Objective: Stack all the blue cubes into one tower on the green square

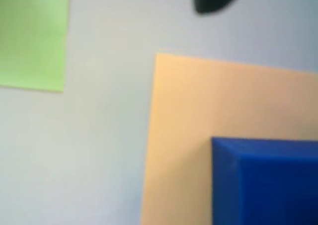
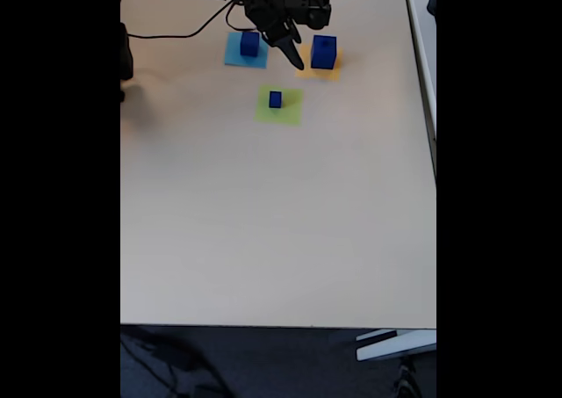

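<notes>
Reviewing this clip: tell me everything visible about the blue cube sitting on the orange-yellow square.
The blue cube is a solid, matte dark-blue block, apparently the largest of the three on the table. It stands upright on the orange-yellow square, which shows at its front and left in the fixed view. The wrist view shows its sharp top edge and corner up close. The gripper hangs just to its left; contact cannot be told.

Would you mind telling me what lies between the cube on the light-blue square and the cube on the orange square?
In the fixed view, the tool hangs between those two cubes.
</notes>
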You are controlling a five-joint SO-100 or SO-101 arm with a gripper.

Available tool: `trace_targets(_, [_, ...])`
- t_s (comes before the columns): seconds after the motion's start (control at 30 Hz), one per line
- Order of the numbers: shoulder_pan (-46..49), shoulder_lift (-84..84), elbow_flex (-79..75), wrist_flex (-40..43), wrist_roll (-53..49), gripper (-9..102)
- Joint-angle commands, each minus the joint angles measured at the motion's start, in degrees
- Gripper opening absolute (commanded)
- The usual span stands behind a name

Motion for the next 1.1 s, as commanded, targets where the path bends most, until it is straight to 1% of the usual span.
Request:
trace_targets(0.0, [1.4,6.2,3.8,-4.0,-1.0,31])
trace_targets(0.1, [2.3,7.6,9.1,-9.1,-1.6,31])
trace_targets(0.33, [3.3,8.3,14.9,-14.3,-2.6,30])
trace_targets(0.7, [7.6,8.2,17.1,-14.7,-6.8,29])
trace_targets(1.07, [8.6,5.6,20.4,-17.2,-7.5,27])
